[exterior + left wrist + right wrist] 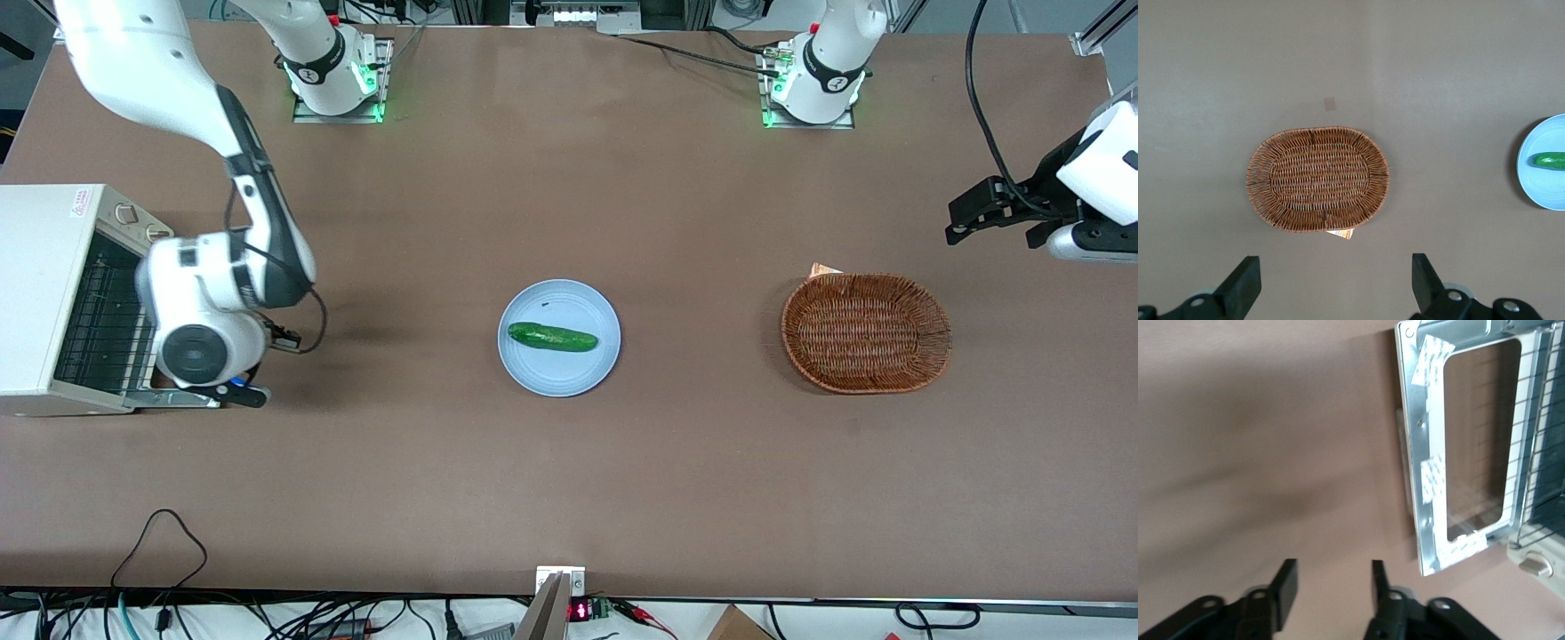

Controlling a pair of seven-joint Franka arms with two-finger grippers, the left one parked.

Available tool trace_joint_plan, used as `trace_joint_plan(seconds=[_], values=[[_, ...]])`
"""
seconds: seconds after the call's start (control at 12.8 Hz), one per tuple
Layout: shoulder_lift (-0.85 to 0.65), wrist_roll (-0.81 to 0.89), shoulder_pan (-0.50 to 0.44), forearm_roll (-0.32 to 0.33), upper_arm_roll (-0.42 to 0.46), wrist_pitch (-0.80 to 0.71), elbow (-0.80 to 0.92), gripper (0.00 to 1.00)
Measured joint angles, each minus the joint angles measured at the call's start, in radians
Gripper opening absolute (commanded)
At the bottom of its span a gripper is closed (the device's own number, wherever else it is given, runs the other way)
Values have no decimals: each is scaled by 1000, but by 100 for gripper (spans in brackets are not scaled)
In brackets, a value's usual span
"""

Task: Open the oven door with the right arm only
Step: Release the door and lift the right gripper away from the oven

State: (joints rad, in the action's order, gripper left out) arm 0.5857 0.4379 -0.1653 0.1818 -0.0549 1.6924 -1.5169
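Observation:
The white toaster oven (40, 267) stands at the working arm's end of the table. Its oven door (1426, 473) is swung down and lies flat on the table in front of the oven, glass window (1478, 433) facing up. The wire rack (102, 320) shows inside the oven mouth. The right arm (200, 320) hangs over the door and covers most of it in the front view; only the door's edge (173, 399) shows. My gripper (1333, 565) is open over bare table beside the door's handle edge, holding and touching nothing.
A light blue plate (533, 369) carrying a green cucumber (551, 337) sits mid-table. An oval wicker basket (865, 332) lies toward the parked arm's end. Cables trail along the table edge nearest the front camera (160, 533).

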Motion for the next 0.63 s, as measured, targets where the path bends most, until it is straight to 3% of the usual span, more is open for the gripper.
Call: trace_joint_plan(seconds=[0.23,0.63], values=[[-83,-116,54,-103,-3,-82,37,99],[-264,-235,117,-189,-5,-199,46,99]])
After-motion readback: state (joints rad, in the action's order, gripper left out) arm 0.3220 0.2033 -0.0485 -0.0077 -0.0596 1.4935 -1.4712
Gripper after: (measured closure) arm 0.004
